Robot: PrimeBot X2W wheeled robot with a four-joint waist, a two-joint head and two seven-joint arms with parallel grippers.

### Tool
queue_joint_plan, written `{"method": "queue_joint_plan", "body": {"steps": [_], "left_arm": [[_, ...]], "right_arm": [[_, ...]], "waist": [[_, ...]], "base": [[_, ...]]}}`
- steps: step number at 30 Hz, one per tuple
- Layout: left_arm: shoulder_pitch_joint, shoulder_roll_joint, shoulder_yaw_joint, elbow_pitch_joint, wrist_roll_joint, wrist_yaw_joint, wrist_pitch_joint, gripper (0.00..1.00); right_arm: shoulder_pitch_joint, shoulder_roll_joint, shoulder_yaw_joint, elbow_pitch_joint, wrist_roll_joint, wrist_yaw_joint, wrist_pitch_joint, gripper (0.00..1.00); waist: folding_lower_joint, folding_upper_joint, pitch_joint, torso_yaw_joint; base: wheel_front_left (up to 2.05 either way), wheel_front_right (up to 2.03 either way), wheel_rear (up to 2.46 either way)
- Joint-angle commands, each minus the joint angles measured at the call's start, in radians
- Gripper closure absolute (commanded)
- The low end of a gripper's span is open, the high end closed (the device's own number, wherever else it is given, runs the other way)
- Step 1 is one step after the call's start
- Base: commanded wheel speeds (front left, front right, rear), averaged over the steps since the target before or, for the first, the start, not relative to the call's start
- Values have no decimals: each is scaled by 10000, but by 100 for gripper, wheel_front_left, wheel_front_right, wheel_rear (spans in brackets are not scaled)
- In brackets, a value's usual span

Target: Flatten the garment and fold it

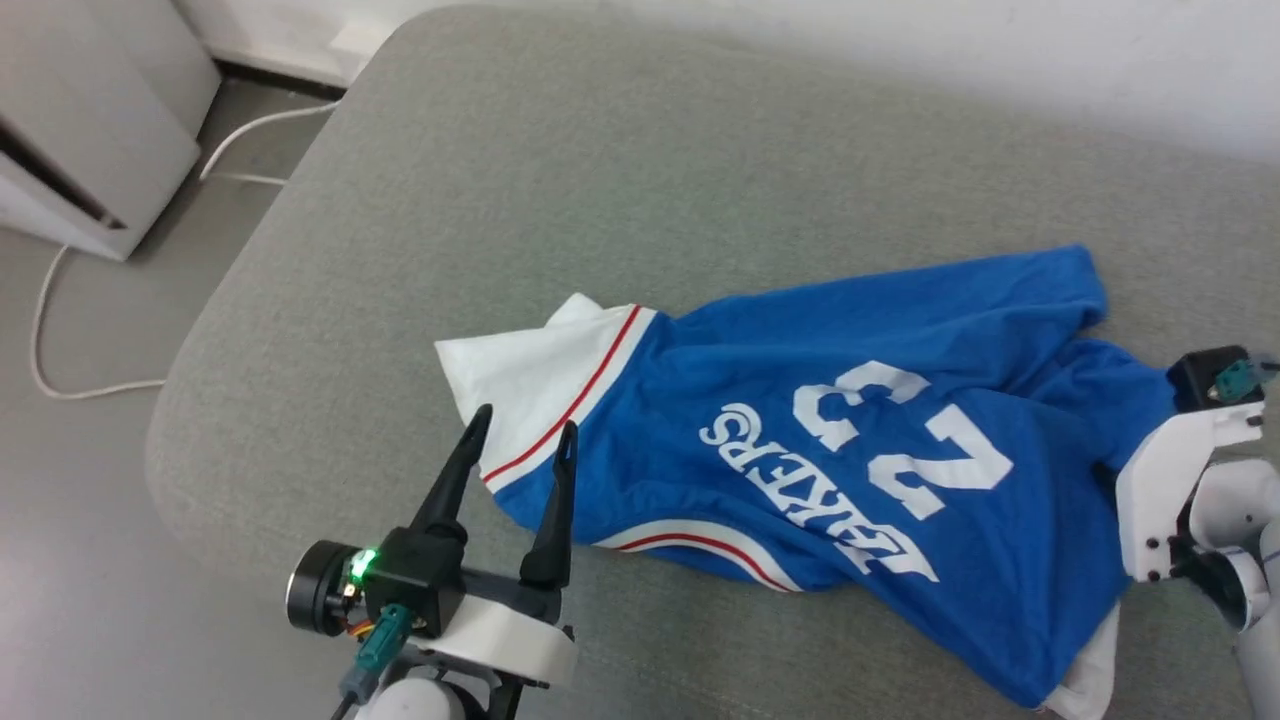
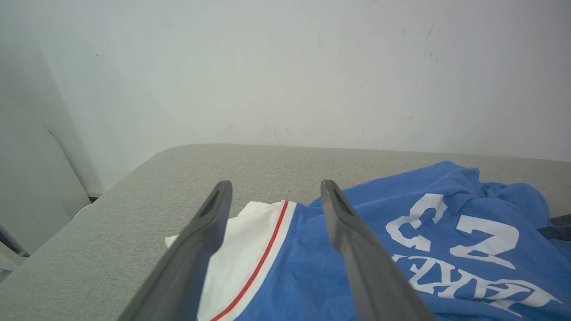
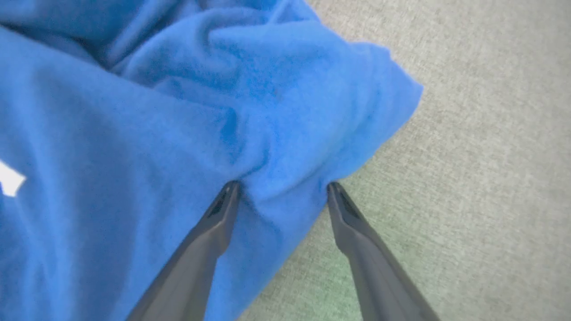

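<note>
The garment (image 1: pixel 850 440), a royal-blue jersey with white "LAKERS 23" print, lies crumpled on a grey cushion (image 1: pixel 560 170), print upside down to me. Its white sleeve (image 1: pixel 530 380) with red stripe points left. My left gripper (image 1: pixel 524 425) hovers open at that sleeve's near edge, fingers either side of the trim; the left wrist view shows the left gripper (image 2: pixel 275 185) above the white sleeve (image 2: pixel 250 236). My right gripper (image 3: pixel 282 185) is open, its tips pressed onto a bunched blue corner of the garment (image 3: pixel 276 102). In the head view its white body (image 1: pixel 1160 500) stands at the garment's right end, fingers hidden.
The cushion's rounded left edge (image 1: pixel 190 400) drops to a grey floor (image 1: pixel 90 520) with a white cable (image 1: pixel 45 320) and a pale cabinet (image 1: pixel 90 110). A white wall (image 1: pixel 950 50) runs behind the cushion. Bare cushion lies beyond the garment.
</note>
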Motion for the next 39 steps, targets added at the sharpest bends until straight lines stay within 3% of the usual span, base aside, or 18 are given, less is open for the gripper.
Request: {"method": "queue_joint_plan", "body": {"steps": [1,2,3,4,5,11,17,22,26,33,39], "left_arm": [[-23,-48,-28,-25,-6,-12,-46,0],[-21,-58,-49,-6,-25,-10,-46,0],[-24,-67,-69,14,-40,-14,-46,0],[-33,-74,-82,33,-48,-15,-46,0],[-47,-80,-81,48,-55,-11,-47,0],[-36,-92,57,157,-40,-102,-47,0],[207,-83,236,176,25,-234,-47,0],[296,-91,258,59,54,-306,-47,0],[155,-105,72,-69,45,-351,-47,0],[-387,-125,-506,-216,-349,-149,-47,0],[-824,-127,-1251,-248,-811,225,-47,0]], "right_arm": [[-49,47,154,239,5,-17,-85,0],[-74,14,327,346,32,-17,-281,0],[-109,-37,431,461,85,-17,-503,42],[-142,-98,475,604,143,-17,-721,92],[-172,-175,572,723,172,-17,-948,100],[-253,-515,766,717,310,-17,-2657,100],[-95,-604,141,-851,36,-17,-4022,100],[-392,-703,-465,-2808,-535,-17,-4265,100],[-1215,-1043,-360,-3397,-746,-17,-3750,100],[-3700,-1973,526,-2264,-1031,-17,-3457,100],[-5720,-2310,1366,141,-1724,-17,-3748,100]], "waist": [[1,-1,227,211],[1,-1,246,205],[1,-1,256,187],[1,-1,251,156],[1,-1,225,109],[1,-1,-188,-251],[1,-1,-785,-576],[1,-1,-746,-589],[1,-1,-312,-375],[1,-1,811,417],[1,-1,1524,1119]], "base": [[0,0,0],[0,0,0],[0,0,0],[0,0,0],[0,0,0],[0,0,0],[0,0,0],[0,0,0],[0,0,0],[0,0,0],[0,0,0]]}}
